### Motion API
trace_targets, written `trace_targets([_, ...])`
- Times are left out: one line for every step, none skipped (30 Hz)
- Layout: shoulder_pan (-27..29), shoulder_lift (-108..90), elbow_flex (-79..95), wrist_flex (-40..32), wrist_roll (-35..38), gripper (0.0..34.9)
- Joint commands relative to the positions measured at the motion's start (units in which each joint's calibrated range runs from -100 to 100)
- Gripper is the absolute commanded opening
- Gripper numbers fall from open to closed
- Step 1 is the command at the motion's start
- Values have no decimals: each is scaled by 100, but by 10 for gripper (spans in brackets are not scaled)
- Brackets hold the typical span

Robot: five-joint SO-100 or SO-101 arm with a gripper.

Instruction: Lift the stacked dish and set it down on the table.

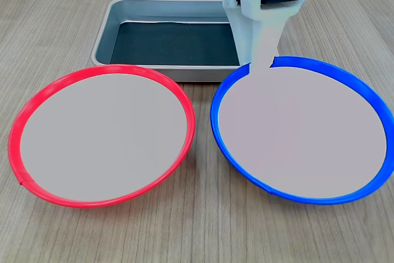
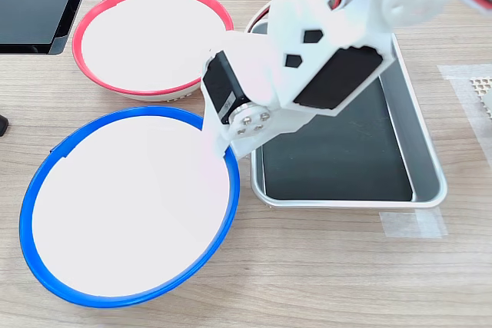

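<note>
The stacked dish (image 1: 301, 133) (image 2: 131, 205), blue-rimmed with a flat pale inside, lies low over the wood-grain table (image 1: 203, 226) (image 2: 323, 274), on the first exterior view's right. Whether it rests fully on the table I cannot tell. My white gripper (image 1: 261, 63) (image 2: 219, 140) is shut on its far rim, one finger lying over the blue edge. The red-rimmed dish (image 1: 101, 133) (image 2: 150, 36) sits apart beside it, a small gap between the two rims.
A grey metal tray (image 1: 101, 38) (image 2: 346, 202) with a dark bottom stands behind the dishes, under the arm. Pale tape (image 2: 411, 224) lies by the tray's corner. A black object (image 2: 34, 5) is at the second exterior view's top left.
</note>
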Motion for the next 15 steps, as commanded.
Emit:
trace_targets([90,-47,-23,-91,34,1])
trace_targets([109,-47,-23,-116,49,1])
trace_targets([127,-47,-13,-124,63,1])
trace_targets([127,-47,-4,-140,73,1])
trace_targets([146,-47,14,-149,88,1])
trace_targets([156,-47,23,-157,98,1])
trace_targets([174,-47,32,-165,107,1])
trace_targets([184,-47,59,-190,122,1])
trace_targets([203,-47,78,-215,132,1])
trace_targets([222,-47,105,-239,137,1])
trace_targets([250,-47,150,-256,166,1])
trace_targets([269,-47,214,-305,200,1])
trace_targets([278,-47,251,-322,234,1])
trace_targets([287,-47,260,-330,239,1])
trace_targets([306,-47,287,-347,249,1])
